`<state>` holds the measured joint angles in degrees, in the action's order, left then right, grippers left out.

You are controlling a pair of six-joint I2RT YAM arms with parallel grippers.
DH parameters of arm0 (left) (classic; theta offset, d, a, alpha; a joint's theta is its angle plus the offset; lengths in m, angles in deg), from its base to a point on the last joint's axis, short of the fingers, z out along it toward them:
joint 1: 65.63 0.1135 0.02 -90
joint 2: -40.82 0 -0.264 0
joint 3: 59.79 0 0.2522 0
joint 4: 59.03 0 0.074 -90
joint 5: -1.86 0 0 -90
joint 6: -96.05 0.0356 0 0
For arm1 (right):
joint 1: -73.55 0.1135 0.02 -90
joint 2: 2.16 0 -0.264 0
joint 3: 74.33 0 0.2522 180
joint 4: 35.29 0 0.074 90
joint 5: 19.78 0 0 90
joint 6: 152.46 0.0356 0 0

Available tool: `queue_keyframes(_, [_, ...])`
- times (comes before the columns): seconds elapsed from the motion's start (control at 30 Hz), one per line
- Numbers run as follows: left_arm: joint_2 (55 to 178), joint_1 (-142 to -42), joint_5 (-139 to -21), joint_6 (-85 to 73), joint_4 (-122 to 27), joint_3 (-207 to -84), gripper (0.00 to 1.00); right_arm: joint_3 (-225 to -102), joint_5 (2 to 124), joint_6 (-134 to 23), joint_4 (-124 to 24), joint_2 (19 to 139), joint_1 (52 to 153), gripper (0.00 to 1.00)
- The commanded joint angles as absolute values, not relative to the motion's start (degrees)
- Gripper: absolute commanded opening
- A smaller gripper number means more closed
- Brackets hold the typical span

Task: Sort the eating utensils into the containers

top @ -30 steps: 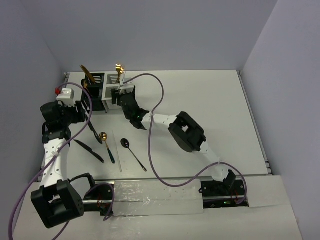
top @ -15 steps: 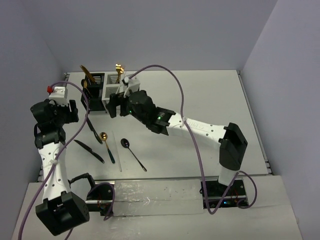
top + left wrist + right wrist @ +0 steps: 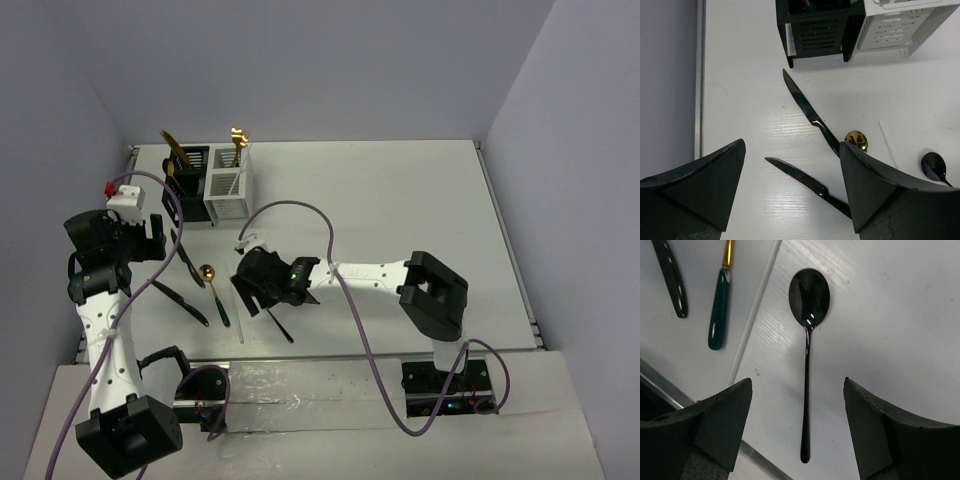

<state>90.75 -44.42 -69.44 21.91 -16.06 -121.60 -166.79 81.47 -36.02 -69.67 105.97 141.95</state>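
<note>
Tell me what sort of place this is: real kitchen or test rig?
Probably a lab test cell, not a kitchen: a white table boxed in by plain walls, robot arms trailing loose purple cables, and cutlery laid out by a slatted white caddy.

Arms (image 3: 105, 330): white links, bulky black joints.
Cables (image 3: 290, 204): purple, looping behind left pincer (image 3: 792, 145) and right pincer (image 3: 797, 382).
Fingers (image 3: 700, 185): black wedges.
Left wrist: white block (image 3: 128, 197), red tab (image 3: 113, 186), above pincer.

Btwn R gripper (image 3: 797, 390) jaws: only black spoon (image 3: 809, 290) on bare table (image 3: 885, 315); white stick (image 3: 757, 310), green handle (image 3: 719, 310) crowd beyond one jaw.
</note>
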Motion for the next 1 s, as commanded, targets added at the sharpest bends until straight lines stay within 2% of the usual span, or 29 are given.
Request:
queue_keyframes(0.0, [89.7, -43.9, -68.6, 22.1, -14.6, -124.0, 0.86, -165.3, 80.5, -33.7, -71.4, 106.9, 143.2, 0.79])
queue_keyframes(0.17, [89.7, -43.9, -68.9, 21.6, -15.4, -123.6, 0.86, -163.2, 80.3, -32.7, -73.0, 109.8, 143.9, 0.75])
queue_keyframes(0.37, [90.0, -43.9, -68.5, 21.7, -15.4, -123.6, 0.87, -163.9, 80.2, -32.2, -73.5, 113.6, 144.0, 0.66])
queue_keyframes(0.43, [90.0, -43.9, -68.5, 21.9, -15.6, -123.6, 0.87, -164.1, 81.2, -32.1, -73.3, 114.8, 144.0, 0.59])
queue_keyframes(0.5, [90.0, -43.9, -68.7, 22.0, -15.6, -123.5, 0.87, -165.2, 82.4, -32.2, -73.5, 116.3, 144.0, 0.48])
queue_keyframes(0.57, [90.1, -43.9, -68.8, 22.1, -15.6, -123.6, 0.87, -166.2, 83.1, -32.6, -74.2, 117.3, 144.0, 0.43])
queue_keyframes(0.73, [90.5, -43.9, -69.1, 22.4, -15.7, -124.2, 0.87, -168.9, 84.7, -33.4, -74.7, 119.7, 143.9, 0.42])
queue_keyframes(0.83, [90.6, -43.9, -69.1, 22.3, -15.8, -124.6, 0.87, -169.5, 85.3, -33.6, -75.0, 120.2, 143.7, 0.28])
queue_keyframes(0.87, [90.7, -43.9, -69.0, 22.4, -15.7, -124.9, 0.87, -169.3, 85.5, -33.6, -74.9, 120.2, 143.6, 0.17])
queue_keyframes(0.97, [91.1, -43.9, -68.6, 22.4, -15.5, -125.4, 0.87, -168.7, 86.6, -33.7, -75.0, 119.7, 143.6, 0.00])
